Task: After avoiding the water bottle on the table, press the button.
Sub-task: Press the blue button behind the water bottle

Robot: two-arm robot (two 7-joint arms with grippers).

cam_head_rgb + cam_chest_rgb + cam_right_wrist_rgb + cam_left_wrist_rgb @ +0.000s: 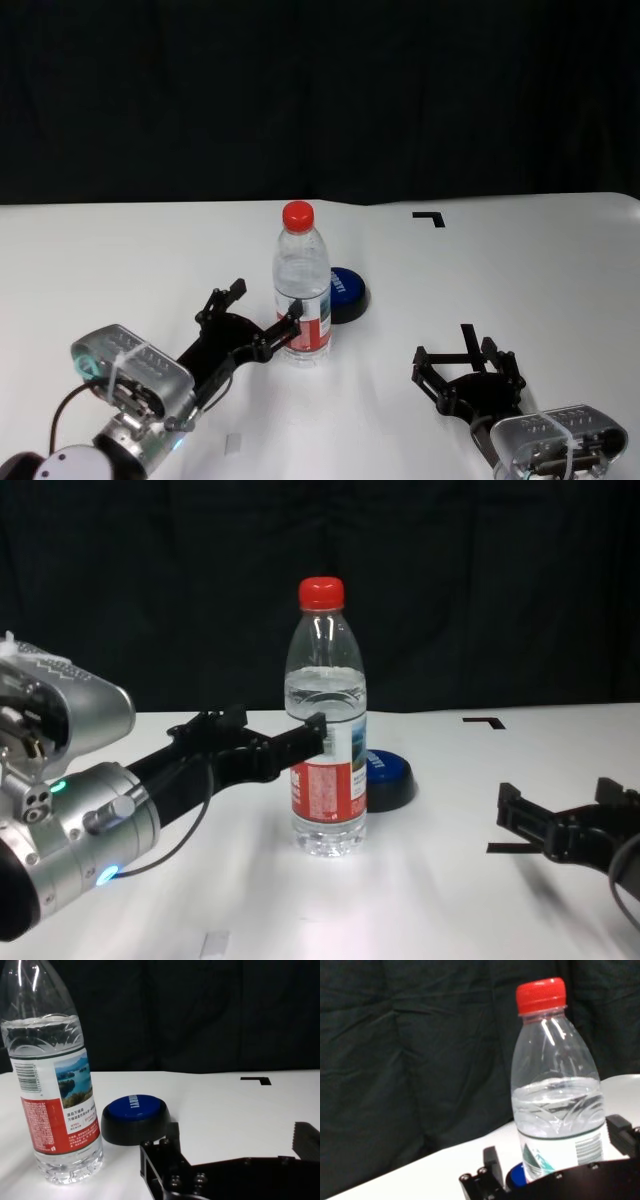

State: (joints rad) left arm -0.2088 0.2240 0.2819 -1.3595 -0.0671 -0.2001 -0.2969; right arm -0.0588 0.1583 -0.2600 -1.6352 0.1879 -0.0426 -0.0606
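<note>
The water bottle (302,290) stands upright mid-table, with a red cap and water inside. It also shows in the chest view (327,750) and both wrist views (555,1100) (52,1085). The dark blue button (345,290) sits on the table right behind the bottle, to its right, and also shows in the right wrist view (134,1117). My left gripper (265,302) is open just left of the bottle, with one fingertip (315,725) at the bottle's side and nothing held. My right gripper (467,357) is open and empty, low over the table at the front right, away from the button.
The white table (520,280) has a black corner mark (430,217) at the back right and a short black mark (467,335) by my right gripper. A small pale mark (233,443) lies near the front edge. A dark curtain hangs behind the table.
</note>
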